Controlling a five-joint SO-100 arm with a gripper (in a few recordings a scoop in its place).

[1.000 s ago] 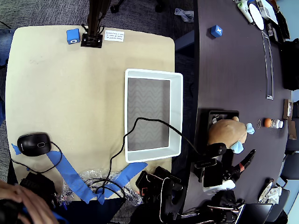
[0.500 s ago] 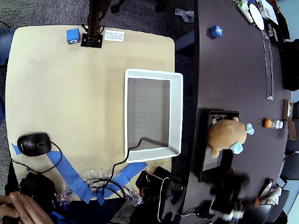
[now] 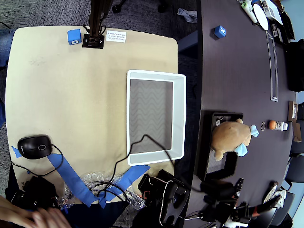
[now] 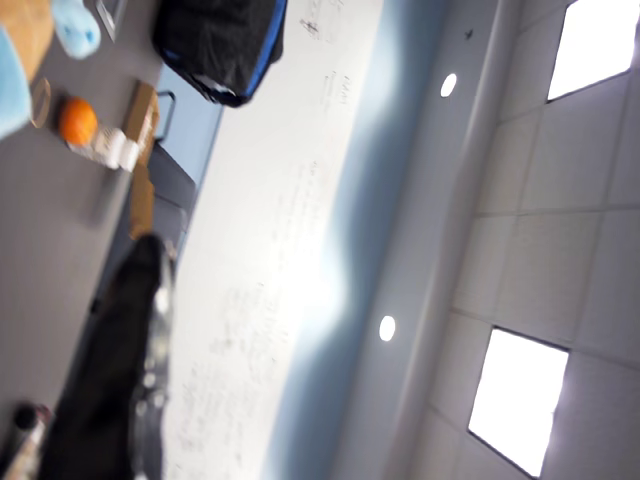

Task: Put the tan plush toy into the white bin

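While the tan plush toy (image 3: 231, 138) lay in the black tray (image 3: 207, 156) at 3 o'clock of the white bin (image 3: 179, 114), the blurred hand (image 3: 247, 209) was at 6 o'clock of the tray, its state unclear.

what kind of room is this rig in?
Likely an office or meeting room: a long dark conference table, grey carpet, and in the wrist view a whiteboard wall under ceiling tiles with panel lights.
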